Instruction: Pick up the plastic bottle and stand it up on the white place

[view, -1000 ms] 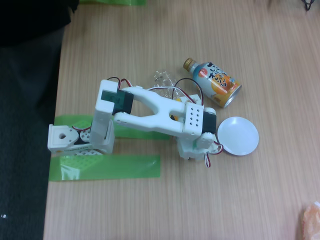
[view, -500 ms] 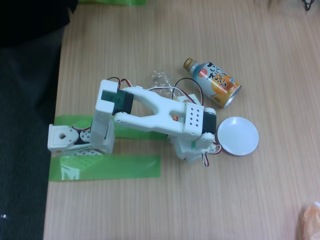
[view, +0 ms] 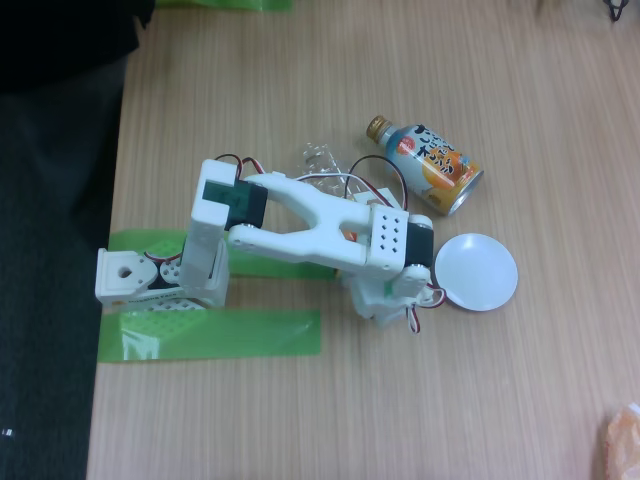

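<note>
Plastic bottle [view: 322, 162] mostly hidden under the arm, axis unclear; hand [view: 385, 305] state cannot be told.

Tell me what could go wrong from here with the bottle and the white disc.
1. The clear bottle lies mostly hidden under the arm, so I cannot tell whether the fingers hold it; it may slip.
2. The can-like bottle lies close beside the white disc; a swing toward the disc could knock it.
3. The disc sits loose on the table, so a nudge could shift it.
</note>
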Controlling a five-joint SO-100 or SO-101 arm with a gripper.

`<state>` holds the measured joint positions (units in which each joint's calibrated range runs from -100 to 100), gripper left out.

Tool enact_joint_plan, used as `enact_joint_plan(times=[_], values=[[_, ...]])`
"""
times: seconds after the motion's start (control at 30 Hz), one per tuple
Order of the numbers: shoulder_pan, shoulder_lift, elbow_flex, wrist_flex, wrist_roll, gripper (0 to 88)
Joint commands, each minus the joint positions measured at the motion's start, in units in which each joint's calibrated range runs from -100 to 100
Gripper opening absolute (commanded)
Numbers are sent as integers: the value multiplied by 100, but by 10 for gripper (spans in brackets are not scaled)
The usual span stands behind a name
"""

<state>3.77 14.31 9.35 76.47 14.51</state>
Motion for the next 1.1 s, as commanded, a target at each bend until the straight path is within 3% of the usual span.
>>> enact_joint_plan(times=[0.0,0.47,1.07], values=[[23,-108,-596,414,16,128],[89,-108,-2823,1675,-26,128],[430,-209,-4915,1847,21,125]])
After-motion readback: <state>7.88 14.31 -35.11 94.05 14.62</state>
